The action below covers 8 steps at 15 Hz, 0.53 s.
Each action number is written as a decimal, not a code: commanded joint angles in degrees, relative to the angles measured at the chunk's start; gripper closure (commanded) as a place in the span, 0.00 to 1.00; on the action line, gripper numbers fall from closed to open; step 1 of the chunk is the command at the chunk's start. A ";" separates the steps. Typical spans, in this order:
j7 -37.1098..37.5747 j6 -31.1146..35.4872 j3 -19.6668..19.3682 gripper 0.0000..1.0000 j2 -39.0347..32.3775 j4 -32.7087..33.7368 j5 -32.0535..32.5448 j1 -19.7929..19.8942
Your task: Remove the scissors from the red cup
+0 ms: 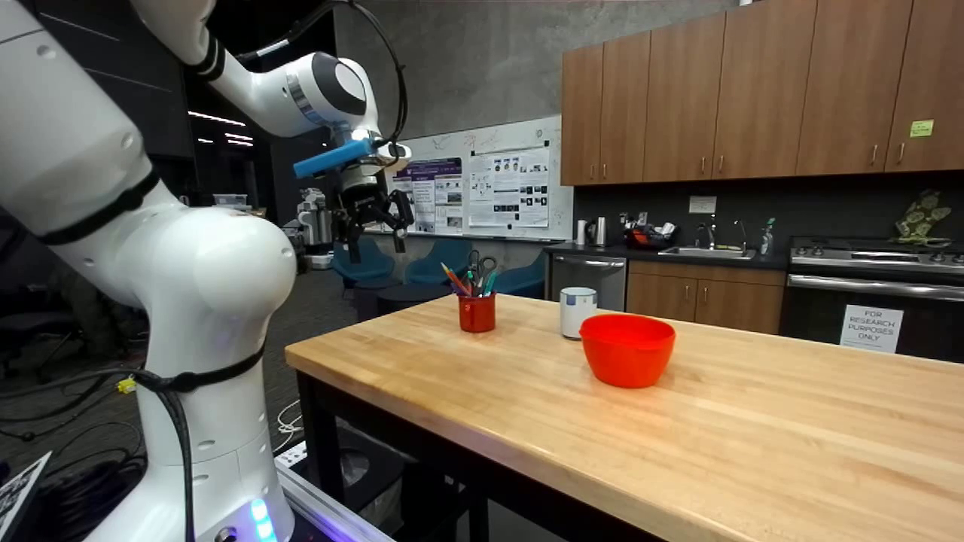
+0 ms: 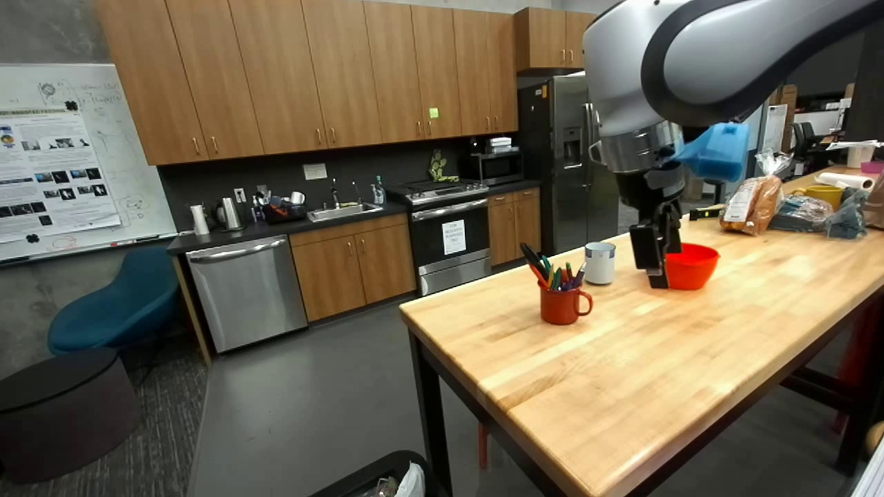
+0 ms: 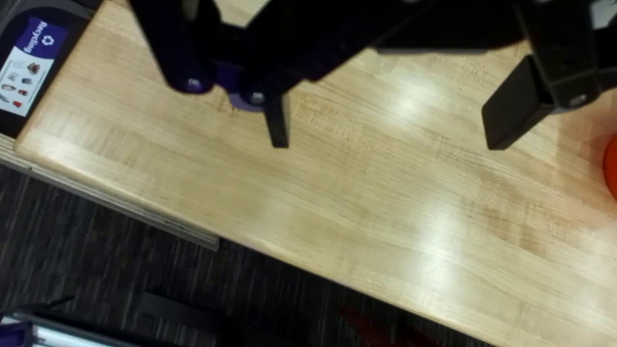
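The red cup (image 1: 477, 315) stands upright on the wooden table in both exterior views, with its handle showing in an exterior view (image 2: 559, 307). The dark scissors (image 1: 483, 268) stand in it handles up, among pens and pencils; their blades are hidden inside the cup. The dark handles also show in an exterior view (image 2: 530, 257). My gripper (image 1: 376, 247) hangs in the air, well above the table and apart from the cup. In the wrist view the gripper (image 3: 389, 145) is open, with only table surface between its fingertips. Neither scissors nor cup shows there.
A white mug (image 1: 578, 309) and a wide red bowl (image 1: 629, 354) stand on the table (image 1: 452, 376) near the cup. A red rim, likely the bowl (image 3: 612, 166), shows at the wrist view's right edge. Bagged bread (image 2: 749, 205) and other bags lie farther along the table.
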<state>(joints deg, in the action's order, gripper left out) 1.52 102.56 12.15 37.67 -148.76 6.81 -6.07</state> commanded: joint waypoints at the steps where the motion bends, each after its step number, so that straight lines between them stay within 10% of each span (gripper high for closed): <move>1: 2.73 5.09 -0.57 0.00 -1.42 -0.01 0.65 -0.66; 8: 7.98 17.62 1.04 0.00 -5.89 0.37 2.99 0.80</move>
<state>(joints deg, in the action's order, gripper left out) 6.24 116.32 12.45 34.38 -149.17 7.57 -6.02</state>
